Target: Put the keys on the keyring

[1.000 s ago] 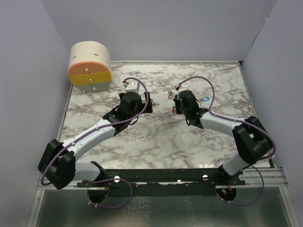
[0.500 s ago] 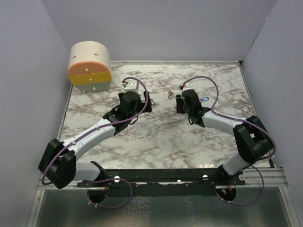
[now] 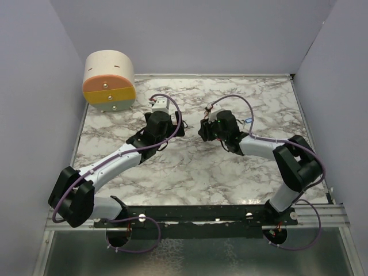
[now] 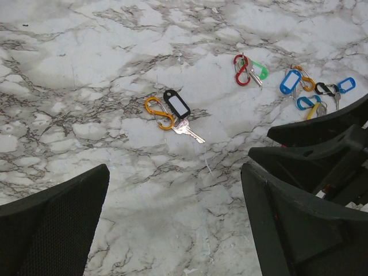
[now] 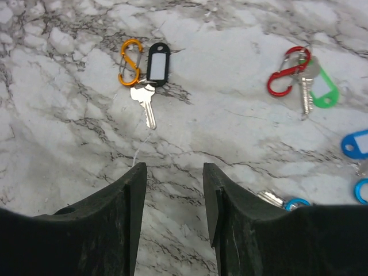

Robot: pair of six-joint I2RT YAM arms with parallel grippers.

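Observation:
Several key sets lie flat on the marble. An orange carabiner with a black tag and a silver key lies just beyond my right gripper, which is open with only bare marble between its fingers. A red carabiner with a green tag lies further right, and blue tags sit at the right edge. My left gripper is wide open and empty. It looks at the same orange set, the red set and a blue and black cluster.
The right gripper's black fingers reach into the left wrist view from the right. Seen from above, the two grippers face each other mid-table. A round cream and orange box stands at the back left. Grey walls close in three sides.
My right gripper went from shut to open and swung left toward the left arm, now covering the small red piece seen earlier from above. The left arm stayed put.

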